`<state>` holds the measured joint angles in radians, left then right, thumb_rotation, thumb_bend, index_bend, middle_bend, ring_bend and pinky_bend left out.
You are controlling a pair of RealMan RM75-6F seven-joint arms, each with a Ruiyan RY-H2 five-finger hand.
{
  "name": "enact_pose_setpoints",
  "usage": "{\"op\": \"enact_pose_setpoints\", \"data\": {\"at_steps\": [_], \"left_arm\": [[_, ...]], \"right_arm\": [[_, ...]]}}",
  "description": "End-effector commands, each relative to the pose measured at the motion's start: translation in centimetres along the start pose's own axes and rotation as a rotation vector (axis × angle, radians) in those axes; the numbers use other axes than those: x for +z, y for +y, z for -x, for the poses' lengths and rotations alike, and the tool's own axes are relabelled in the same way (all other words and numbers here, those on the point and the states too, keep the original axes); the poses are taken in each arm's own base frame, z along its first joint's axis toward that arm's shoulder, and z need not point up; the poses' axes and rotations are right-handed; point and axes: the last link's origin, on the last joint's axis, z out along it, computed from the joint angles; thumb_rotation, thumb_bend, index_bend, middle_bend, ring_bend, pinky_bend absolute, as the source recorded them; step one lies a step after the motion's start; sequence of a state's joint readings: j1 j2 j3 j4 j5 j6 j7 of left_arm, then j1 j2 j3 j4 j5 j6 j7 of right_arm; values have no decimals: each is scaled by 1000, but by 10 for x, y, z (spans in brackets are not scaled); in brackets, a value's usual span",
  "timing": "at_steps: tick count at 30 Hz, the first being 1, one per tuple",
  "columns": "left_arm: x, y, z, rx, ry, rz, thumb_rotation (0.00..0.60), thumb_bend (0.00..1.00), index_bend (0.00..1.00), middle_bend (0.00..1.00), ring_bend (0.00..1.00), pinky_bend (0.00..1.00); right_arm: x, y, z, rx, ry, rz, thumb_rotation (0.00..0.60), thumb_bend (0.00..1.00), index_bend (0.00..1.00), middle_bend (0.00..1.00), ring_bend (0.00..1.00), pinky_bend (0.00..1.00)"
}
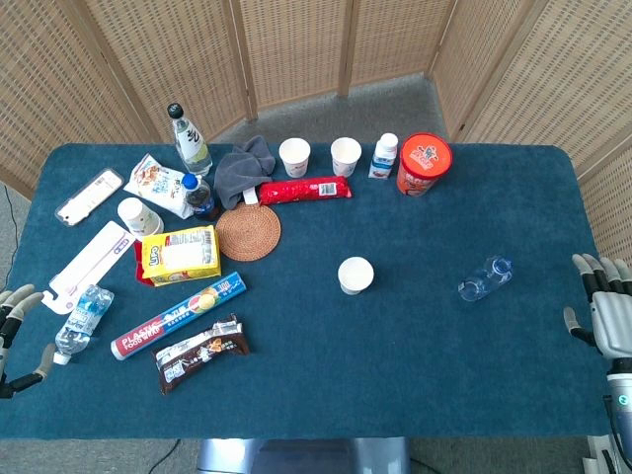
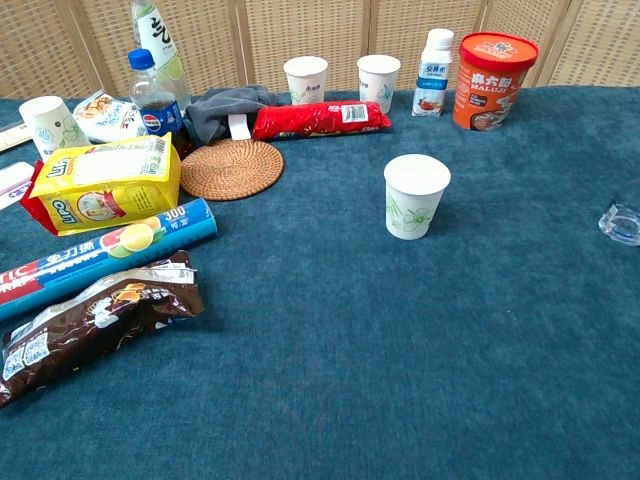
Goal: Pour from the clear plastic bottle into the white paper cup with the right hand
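A white paper cup [image 1: 355,275] [image 2: 417,195] stands upright near the middle of the blue table. To its right a clear plastic bottle [image 1: 485,278] [image 2: 622,220] lies on its side; the chest view catches only its end at the right edge. My right hand [image 1: 602,311] hovers at the table's right edge, fingers spread, holding nothing, well right of the bottle. My left hand [image 1: 16,336] sits at the left edge, fingers apart and empty. Neither hand shows in the chest view.
Three more white cups [image 1: 294,155] [image 1: 346,155], a red noodle tub [image 1: 425,163], a small milk bottle [image 1: 384,156], a red packet [image 1: 304,190], a woven coaster [image 1: 248,231], a yellow box [image 1: 180,254], a wrap roll [image 1: 178,316], a snack bag [image 1: 202,354] and bottles crowd the back and left.
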<state>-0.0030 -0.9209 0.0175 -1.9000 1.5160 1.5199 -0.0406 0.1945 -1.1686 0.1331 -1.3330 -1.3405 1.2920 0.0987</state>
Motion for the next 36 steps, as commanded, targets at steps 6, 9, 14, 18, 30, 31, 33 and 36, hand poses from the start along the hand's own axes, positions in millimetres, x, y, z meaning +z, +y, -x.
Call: {"op": "enact_pose_setpoints", "data": {"at_steps": [6,9,14,18,30,31,33,36], "left_arm": [[-1,1,1,-14,7,9,454,506,129,110,76,55],[-1,3,-2,-32,20,23,455,506,129,109,76,55],[-2,6,-6,-61,30,42,455,506,129,109,76,56],[-2,7,-6,-82,31,52,460,506,129,108,76,55],[0,15,-16,-149,72,124,456,505,126,107,76,55],[1,17,-16,-155,75,132,455,505,126,106,76,55],[2,19,-18,-166,80,150,455,505,125,106,77,55],[3,23,-20,-173,86,171,457,505,124,105,76,55]], "right_arm": [[-1,-3,1,91,-13,-4,600,456,0,0,0,0],[-2,-5,0,159,-17,-6,600,454,0,0,0,0],[-2,-6,1,269,-36,-5,600,452,0,0,0,0],[-3,-12,2,471,-68,-2,600,448,0,0,0,0],[-1,-22,13,1008,-130,-7,597,389,0,0,0,0],[0,-22,15,1032,-132,-9,594,387,0,0,0,0],[1,-23,21,1077,-132,-13,578,383,0,0,0,0],[2,-24,30,1108,-146,-14,561,339,0,0,0,0]]}}
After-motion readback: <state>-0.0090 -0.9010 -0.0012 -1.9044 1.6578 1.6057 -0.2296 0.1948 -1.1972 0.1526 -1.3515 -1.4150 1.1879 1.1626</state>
